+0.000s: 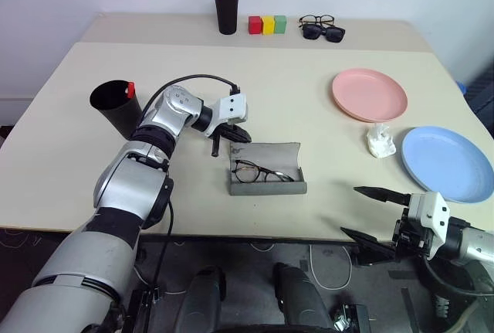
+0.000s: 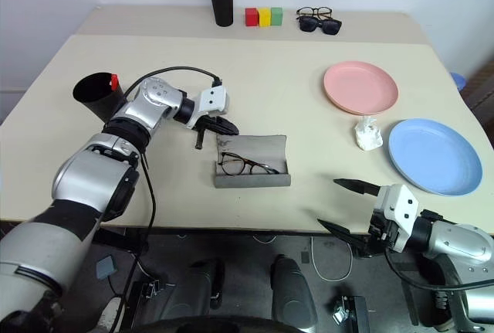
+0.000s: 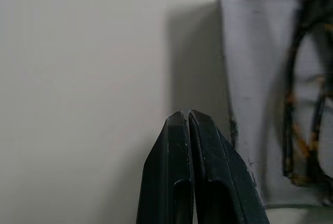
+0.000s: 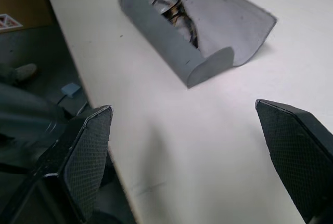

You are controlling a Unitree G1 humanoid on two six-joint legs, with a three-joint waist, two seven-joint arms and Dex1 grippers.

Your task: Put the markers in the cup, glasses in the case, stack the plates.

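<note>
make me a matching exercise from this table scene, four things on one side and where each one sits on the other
Things:
1. glasses
2. red marker
3. pink plate
4. left gripper

Places or states:
A. sticking up out of the black cup
B. shut, beside the open lid
C. lying inside the grey case
D. bare, apart from the blue plate

Pairs: 1-C, 2-A, 3-D, 4-B
</note>
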